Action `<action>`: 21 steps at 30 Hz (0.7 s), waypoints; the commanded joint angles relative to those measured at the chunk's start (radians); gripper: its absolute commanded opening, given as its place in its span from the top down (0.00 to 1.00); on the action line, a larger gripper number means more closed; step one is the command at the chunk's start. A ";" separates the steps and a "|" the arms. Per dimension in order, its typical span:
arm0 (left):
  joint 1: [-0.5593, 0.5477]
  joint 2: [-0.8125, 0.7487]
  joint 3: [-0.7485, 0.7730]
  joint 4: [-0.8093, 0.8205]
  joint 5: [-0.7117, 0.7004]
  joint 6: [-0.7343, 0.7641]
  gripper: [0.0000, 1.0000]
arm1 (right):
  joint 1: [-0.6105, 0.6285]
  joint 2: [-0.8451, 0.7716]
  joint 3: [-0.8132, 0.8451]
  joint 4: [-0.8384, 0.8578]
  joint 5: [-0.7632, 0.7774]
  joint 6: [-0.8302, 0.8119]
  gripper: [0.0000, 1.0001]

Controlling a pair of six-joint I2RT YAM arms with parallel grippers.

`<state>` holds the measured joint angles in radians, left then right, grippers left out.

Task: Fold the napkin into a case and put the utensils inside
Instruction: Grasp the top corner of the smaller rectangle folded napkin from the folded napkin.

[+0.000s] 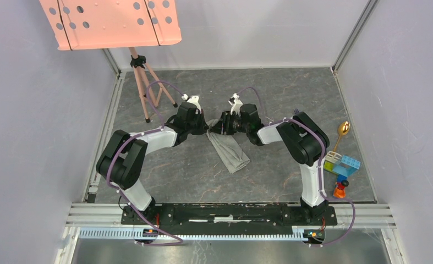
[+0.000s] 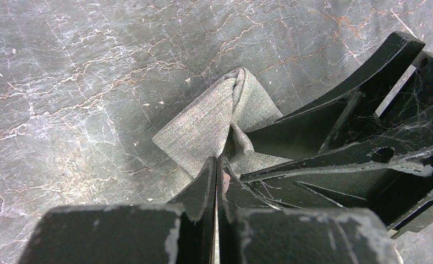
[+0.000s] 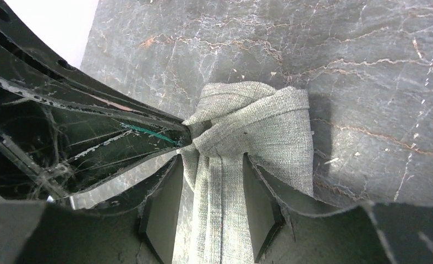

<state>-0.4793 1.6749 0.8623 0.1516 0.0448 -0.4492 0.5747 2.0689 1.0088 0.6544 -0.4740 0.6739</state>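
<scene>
The grey napkin (image 1: 233, 154) lies folded into a narrow strip on the dark marbled table, running from the two grippers toward the near right. My left gripper (image 1: 207, 127) is shut on its bunched far end (image 2: 208, 121), jaws pressed together (image 2: 217, 160). My right gripper (image 1: 220, 126) faces it and straddles the strip (image 3: 258, 121). Its jaws (image 3: 211, 165) stand apart, with a gap beside the cloth on the left. The spoon (image 1: 343, 130), with gold bowl and gold handle, lies at the right. Only a thin purple tip (image 1: 296, 111) of the fork shows behind the right arm.
Colourful toy blocks (image 1: 341, 165) sit at the right, near the spoon's handle. A salmon-pink perforated panel (image 1: 112, 22) on a tripod (image 1: 145, 91) stands at the back left. Grey walls enclose the table on three sides.
</scene>
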 commanded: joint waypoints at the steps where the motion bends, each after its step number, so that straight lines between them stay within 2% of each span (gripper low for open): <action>1: -0.001 -0.013 0.020 0.028 0.004 -0.019 0.98 | -0.017 -0.039 -0.009 0.079 -0.051 0.041 0.50; 6: -0.001 -0.015 0.021 0.028 0.006 -0.019 0.98 | -0.026 -0.022 -0.007 0.126 -0.057 0.089 0.50; 17: -0.001 -0.011 0.035 0.026 0.022 -0.020 0.98 | -0.023 0.062 0.034 0.121 -0.036 0.116 0.76; 21: -0.002 0.000 0.046 0.027 0.036 -0.029 0.98 | 0.001 0.091 0.049 0.119 -0.025 0.132 0.80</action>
<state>-0.4789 1.6749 0.8646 0.1516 0.0586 -0.4492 0.5541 2.1300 1.0130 0.7437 -0.5110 0.7864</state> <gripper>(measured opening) 0.033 0.215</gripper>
